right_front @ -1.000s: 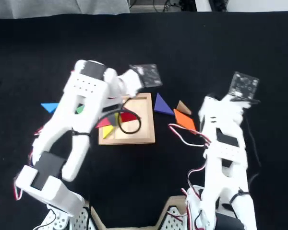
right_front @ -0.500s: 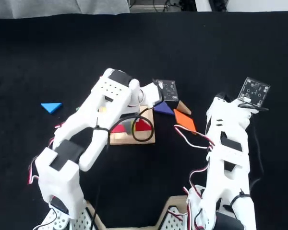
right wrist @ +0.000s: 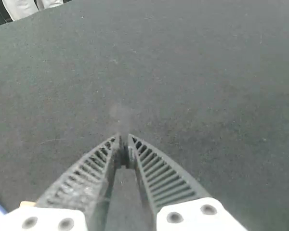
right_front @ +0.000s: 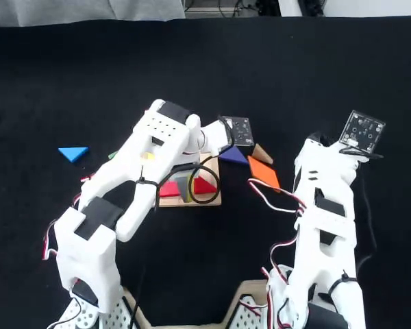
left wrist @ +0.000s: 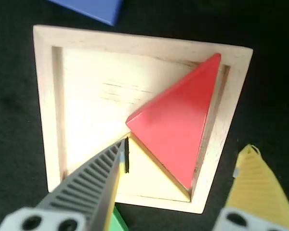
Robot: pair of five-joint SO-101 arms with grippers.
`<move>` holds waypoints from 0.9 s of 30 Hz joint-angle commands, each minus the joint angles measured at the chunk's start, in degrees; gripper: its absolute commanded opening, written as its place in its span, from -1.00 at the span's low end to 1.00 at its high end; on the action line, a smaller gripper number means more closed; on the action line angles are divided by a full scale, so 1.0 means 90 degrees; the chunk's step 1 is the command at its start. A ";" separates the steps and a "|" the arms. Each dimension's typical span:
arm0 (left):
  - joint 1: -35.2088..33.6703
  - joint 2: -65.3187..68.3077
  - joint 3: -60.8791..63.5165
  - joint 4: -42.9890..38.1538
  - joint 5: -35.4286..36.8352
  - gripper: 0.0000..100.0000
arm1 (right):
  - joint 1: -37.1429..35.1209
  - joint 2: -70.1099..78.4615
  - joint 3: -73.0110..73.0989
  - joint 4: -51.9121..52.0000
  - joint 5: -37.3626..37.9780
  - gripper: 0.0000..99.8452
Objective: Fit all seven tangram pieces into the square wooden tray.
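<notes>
Left gripper (left wrist: 185,147) wide, empty, over tray (left wrist: 43,96) | nearly still, jaws still opening | red triangle (left wrist: 178,130) beneath, apparently seated | blue piece (left wrist: 91,7) just beyond: next candidate | right gripper (right wrist: 123,149) pinched, empty

Table (right_front: 55,68) draped in black cloth (right wrist: 192,72), matte, with faint pale lint specks and a slight weave showing in the right wrist view. Beyond the table's far edge, high view: crumpled pale grey fabric (right_front: 82,9) toward one corner, a tangle of dark cables (right_front: 226,7) near the middle, a plain white surface (right_front: 370,7) toward the other corner. Lighting even and diffuse; shadows on the cloth soft-edged and weak.
</notes>
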 commanded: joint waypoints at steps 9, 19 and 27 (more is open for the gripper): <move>-0.0122 -0.0176 -0.1421 -0.0049 0.0684 -0.29 | -0.0117 -0.0200 -0.0024 -0.0156 -0.0029 -0.98; -0.0063 0.0606 -0.0737 -0.1856 0.2882 -0.30 | -0.0127 -0.0200 -0.0024 -0.0156 -0.0020 -0.98; -0.0181 0.0596 -0.0562 -0.1788 0.2794 -0.30 | -0.0127 -0.0200 -0.0024 -0.0156 -0.0020 -0.98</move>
